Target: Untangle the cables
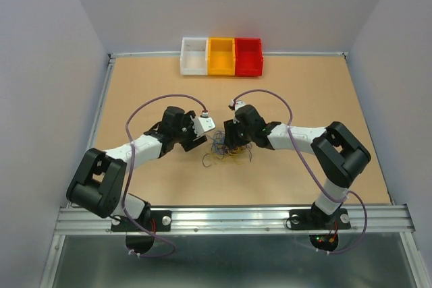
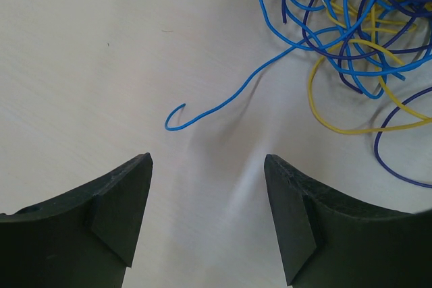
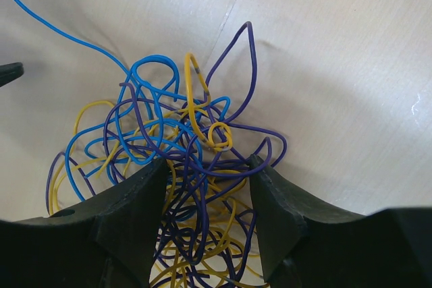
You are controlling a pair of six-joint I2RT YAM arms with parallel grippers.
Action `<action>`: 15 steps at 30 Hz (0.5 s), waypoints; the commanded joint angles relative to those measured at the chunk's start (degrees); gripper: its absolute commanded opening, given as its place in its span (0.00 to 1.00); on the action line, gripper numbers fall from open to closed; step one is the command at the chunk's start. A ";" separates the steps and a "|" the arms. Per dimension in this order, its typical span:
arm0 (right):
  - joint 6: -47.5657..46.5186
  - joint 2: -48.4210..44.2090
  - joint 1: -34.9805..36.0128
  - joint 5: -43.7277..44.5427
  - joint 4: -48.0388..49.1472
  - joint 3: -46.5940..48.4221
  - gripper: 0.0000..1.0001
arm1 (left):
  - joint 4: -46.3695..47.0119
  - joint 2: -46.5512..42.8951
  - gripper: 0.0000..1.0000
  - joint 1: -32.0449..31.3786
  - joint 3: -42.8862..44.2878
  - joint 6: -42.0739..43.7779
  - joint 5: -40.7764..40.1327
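Note:
The cables (image 1: 226,148) lie as a fist-sized tangle of thin blue, purple and yellow wires on the tan table, between the two arms. My right gripper (image 1: 233,141) is down in it. In the right wrist view its jaws (image 3: 208,163) stand part open among the cables (image 3: 192,133), with many strands filling the gap. My left gripper (image 1: 200,141) hovers just left of the bunch. Its fingers (image 2: 208,160) stand wide open over bare table. One loose blue wire end (image 2: 177,121) curls just ahead of them, and the rest of the cables (image 2: 358,38) lie at the upper right.
White (image 1: 194,55), orange (image 1: 221,55) and red (image 1: 248,55) bins stand in a row at the table's far edge. Grey walls close in the left and right sides. A metal rail (image 1: 229,219) carries the arm bases at the near edge.

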 commanded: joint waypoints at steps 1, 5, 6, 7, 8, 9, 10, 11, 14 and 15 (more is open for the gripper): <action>-0.79 -2.41 0.28 -1.52 -0.25 2.54 0.57 | 2.90 2.58 0.79 -0.68 4.28 2.13 1.31; -0.79 -2.32 0.28 -1.96 -0.25 2.54 0.57 | 5.70 4.87 0.79 -1.20 5.52 1.69 0.52; -0.79 -2.23 0.28 -1.96 -0.25 2.54 0.57 | 6.49 5.13 0.79 -1.47 5.08 1.78 0.17; -0.70 -2.23 0.28 -2.05 -0.25 2.54 0.57 | 7.37 5.31 0.79 -1.82 4.90 1.78 -0.79; -0.79 -2.23 0.28 -2.13 -0.25 2.54 0.57 | 8.68 5.74 0.79 -2.34 4.38 2.30 -1.32; -0.79 -2.14 0.28 -2.13 -0.25 2.62 0.57 | 8.87 6.18 0.79 -2.43 4.29 3.00 -1.24; -0.70 -2.14 0.28 -2.22 -0.25 2.54 0.57 | 8.87 6.80 0.78 -2.70 4.46 3.62 -1.24; -0.79 -2.14 0.28 -2.31 -0.25 2.54 0.57 | 8.18 7.50 0.77 -3.22 4.64 4.23 -1.42; -0.70 -2.23 0.36 -2.48 -0.25 2.54 0.57 | 5.90 11.10 0.57 -4.10 6.04 6.17 -2.29; -0.70 -2.32 0.28 -2.49 -0.25 2.54 0.57 | 5.28 12.76 0.40 -4.28 6.65 6.35 -2.82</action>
